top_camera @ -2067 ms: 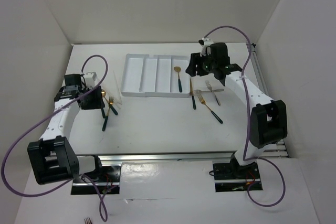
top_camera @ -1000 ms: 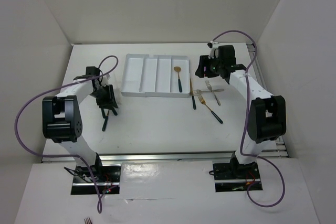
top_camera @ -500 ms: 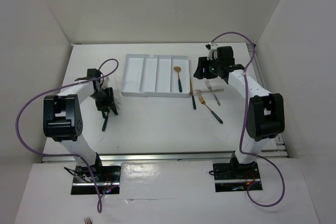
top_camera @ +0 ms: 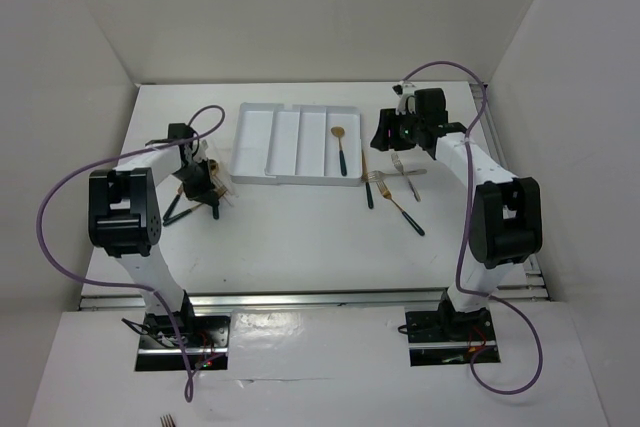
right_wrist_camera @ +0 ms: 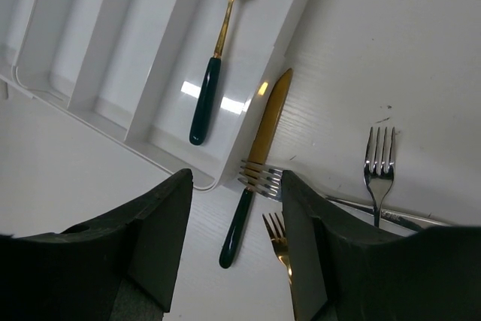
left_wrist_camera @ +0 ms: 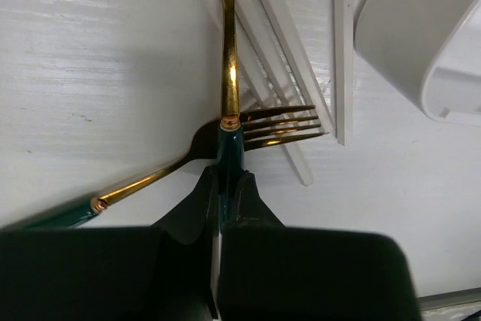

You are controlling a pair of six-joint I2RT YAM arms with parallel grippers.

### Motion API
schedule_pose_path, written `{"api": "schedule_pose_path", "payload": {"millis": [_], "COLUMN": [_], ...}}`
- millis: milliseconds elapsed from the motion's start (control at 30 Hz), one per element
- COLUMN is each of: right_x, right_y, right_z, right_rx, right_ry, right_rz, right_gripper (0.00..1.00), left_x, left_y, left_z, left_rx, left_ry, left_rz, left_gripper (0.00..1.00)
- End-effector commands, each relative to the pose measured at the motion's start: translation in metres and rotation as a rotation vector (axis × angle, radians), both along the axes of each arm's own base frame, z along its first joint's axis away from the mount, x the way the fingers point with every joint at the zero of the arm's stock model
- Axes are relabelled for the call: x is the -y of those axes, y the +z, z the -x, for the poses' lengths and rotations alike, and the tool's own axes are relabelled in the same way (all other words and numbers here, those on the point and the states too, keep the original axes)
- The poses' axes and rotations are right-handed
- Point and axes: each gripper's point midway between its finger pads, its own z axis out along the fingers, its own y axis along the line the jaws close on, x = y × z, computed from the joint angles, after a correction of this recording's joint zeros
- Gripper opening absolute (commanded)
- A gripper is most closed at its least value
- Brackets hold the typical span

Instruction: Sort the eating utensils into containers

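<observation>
- Where a teal-handled utensil is crossing a gold fork, left fingers are pinching its handle.
- Right fingers are hanging spread above the knife beside the tray.

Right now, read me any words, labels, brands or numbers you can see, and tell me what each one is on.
None: no view shows any readable text.
The tray, the spoon lying in it, the knife, the silver fork and the held spoon in the left tool carry no visible print.
The arms look plain, but they are too small to be sure.
</observation>
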Motion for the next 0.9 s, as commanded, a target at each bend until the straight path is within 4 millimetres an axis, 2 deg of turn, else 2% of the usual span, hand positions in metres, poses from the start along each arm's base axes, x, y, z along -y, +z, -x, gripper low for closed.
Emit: {"api": "schedule_pose_path", "payload": {"millis": [0, 100, 133, 200, 233, 300, 333, 367, 400, 433, 467, 500, 533, 600, 633, 700, 733, 767, 833, 867], "right_x": [0.002, 0.0, 0.001, 0.002, 0.003, 0.006, 0.009, 0.007, 0.008, 0.01, 0.011, 0.014, 0.016, 0.019, 0.023, 0.029, 0.031, 0.031, 0.041, 0.041], "right_y": [0.015, 0.019, 0.015, 0.02, 0.02, 0.018, 0.024, 0.021, 0.013, 0.017, 0.011, 0.01, 0.006, 0.009, 0.008, 0.008, 0.006, 0.006, 0.01, 0.012], "right_z": [-0.011, -0.01, -0.008, -0.004, -0.002, 0.005, 0.005, 0.009, 0.012, 0.011, 0.014, 0.013, 0.014, 0.013, 0.012, 0.01, 0.011, 0.011, 0.01, 0.012], "right_rx": [0.042, 0.05, 0.046, 0.062, 0.073, 0.083, 0.115, 0.115, 0.103, 0.119, 0.106, 0.107, 0.097, 0.107, 0.108, 0.103, 0.093, 0.093, 0.096, 0.095], "right_ry": [0.005, 0.013, 0.02, 0.025, 0.033, 0.031, 0.03, 0.037, 0.038, 0.033, 0.034, 0.017, 0.011, -0.008, -0.026, -0.054, -0.06, -0.06, -0.089, -0.089], "right_rz": [0.001, -0.006, 0.003, 0.008, 0.017, 0.033, 0.048, 0.063, 0.065, 0.079, 0.081, 0.095, 0.102, 0.116, 0.131, 0.132, 0.14, 0.14, 0.133, 0.133], "right_gripper": [0.58, 0.57, 0.57, 0.55, 0.55, 0.55, 0.55, 0.55, 0.55, 0.55, 0.55, 0.57, 0.59, 0.62, 0.73, 0.8, 0.83, 0.88, 0.9, 0.9], "left_x": [-0.002, 0.0, -0.001, -0.005, -0.006, -0.011, -0.013, -0.014, -0.003, 0.004, 0.016, 0.043, 0.057, 0.09, 0.118, 0.144, 0.167, 0.178, 0.206, 0.215], "left_y": [-0.004, 0.01, 0.031, 0.053, 0.081, 0.115, 0.144, 0.161, 0.181, 0.192, 0.203, 0.206, 0.22, 0.225, 0.228, 0.234, 0.248, 0.237, 0.245, 0.243], "left_z": [0.005, 0.008, 0.003, 0.005, 0.002, -0.006, -0.007, -0.011, -0.02, -0.022, -0.026, -0.027, -0.031, -0.032, -0.037, -0.042, -0.041, -0.049, -0.057, -0.059], "left_rx": [-0.017, 0.024, 0.089, 0.155, 0.253, 0.382, 0.482, 0.542, 0.626, 0.658, 0.697, 0.709, 0.725, 0.71, 0.684, 0.669, 0.672, 0.633, 0.644, 0.629], "left_ry": [-0.005, -0.007, -0.007, 0.015, 0.029, 0.054, 0.062, 0.065, 0.013, -0.027, -0.075, -0.198, -0.24, -0.363, -0.432, -0.501, -0.55, -0.559, -0.605, -0.613], "left_rz": [-0.02, -0.014, -0.021, -0.049, -0.062, -0.092, -0.108, -0.111, -0.104, -0.089, -0.057, 0.035, 0.074, 0.199, 0.305, 0.429, 0.514, 0.545, 0.586, 0.598], "left_gripper": [0.0, 0.0, 0.0, 0.0, 0.0, 0.0, 0.0, 0.0, 0.0, 0.0, 0.0, 0.0, 0.0, 0.0, 0.0, 0.0, 0.0, 0.0, 0.0, 0.0]}}
